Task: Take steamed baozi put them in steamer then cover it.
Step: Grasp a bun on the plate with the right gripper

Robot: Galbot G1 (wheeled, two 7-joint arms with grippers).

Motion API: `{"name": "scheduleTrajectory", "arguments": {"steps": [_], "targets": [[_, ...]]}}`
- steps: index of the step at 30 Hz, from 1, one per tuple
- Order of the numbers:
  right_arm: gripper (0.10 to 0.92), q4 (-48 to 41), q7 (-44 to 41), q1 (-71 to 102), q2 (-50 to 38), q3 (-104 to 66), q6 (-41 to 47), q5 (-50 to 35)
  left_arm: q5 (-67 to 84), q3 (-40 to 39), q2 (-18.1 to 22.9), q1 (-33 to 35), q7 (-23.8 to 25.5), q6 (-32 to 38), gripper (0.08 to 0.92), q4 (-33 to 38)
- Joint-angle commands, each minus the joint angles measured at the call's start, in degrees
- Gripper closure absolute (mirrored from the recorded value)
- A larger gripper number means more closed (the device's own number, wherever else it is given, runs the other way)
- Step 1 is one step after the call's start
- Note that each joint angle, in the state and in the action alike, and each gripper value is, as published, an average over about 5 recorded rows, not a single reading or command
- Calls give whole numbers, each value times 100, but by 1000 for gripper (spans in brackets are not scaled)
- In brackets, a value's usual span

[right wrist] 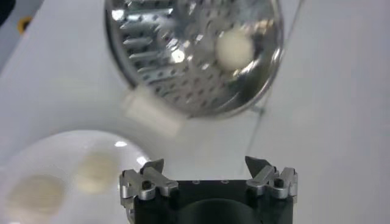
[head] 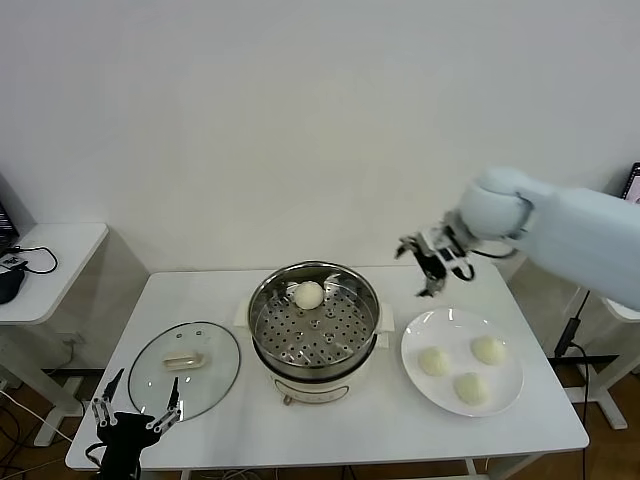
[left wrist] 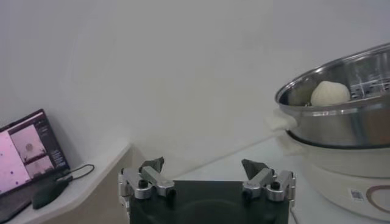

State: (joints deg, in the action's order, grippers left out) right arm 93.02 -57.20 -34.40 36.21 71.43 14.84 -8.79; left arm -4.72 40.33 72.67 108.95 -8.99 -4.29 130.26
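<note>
The white table [head: 330, 420] carried the steamer [head: 314, 318] at its centre, uncovered, with one baozi [head: 308, 294] resting on the perforated tray toward the far side. To the steamer's right lay the white plate [head: 420, 335] bearing three baozi [head: 433, 361], and to its left the glass cover [head: 184, 367] lay flat on the table. The right gripper [head: 434, 262] hung above the table behind the plate, jaws spread and empty, while the left gripper [head: 135, 405] was raised at the table's near left edge, likewise spread and empty.

Soft, even, bright light fills the scene, with only faint shadows. Glare glints off the steamer [head: 314, 318] rim and tray. In the right wrist view the steamer and plate [right wrist: 73, 152] are blurred.
</note>
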Motion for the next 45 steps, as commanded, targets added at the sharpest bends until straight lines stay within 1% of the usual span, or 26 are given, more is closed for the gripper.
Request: {"name": "scheduleTrajectory", "arguments": {"steps": [1, 7, 15, 22, 30, 37, 45], "targets": [[203, 701, -53, 1180, -1410, -404, 655, 302, 23, 41, -41, -36, 22, -32, 177, -18], [203, 477, 10, 2427, -1317, -1311, 672, 700, 17, 70, 5, -34, 28, -40, 177, -71], [203, -165, 107, 3642, -819, -2047, 566, 1301, 22, 150, 10, -113, 75, -122, 177, -82], [202, -773, 234, 3900, -228, -2126, 494, 1414, 20, 175, 31, -90, 106, -139, 177, -102], [202, -1190, 300, 3959, 248, -2183, 447, 1492, 22, 222, 58, -84, 108, -139, 177, -127], [209, -1385, 312, 3964, 473, -2169, 447, 1595, 23, 240, 86, -82, 105, -135, 177, -155], [239, -1541, 293, 4017, 555, -2219, 413, 1716, 22, 239, 105, -88, 101, -133, 177, -173]]}}
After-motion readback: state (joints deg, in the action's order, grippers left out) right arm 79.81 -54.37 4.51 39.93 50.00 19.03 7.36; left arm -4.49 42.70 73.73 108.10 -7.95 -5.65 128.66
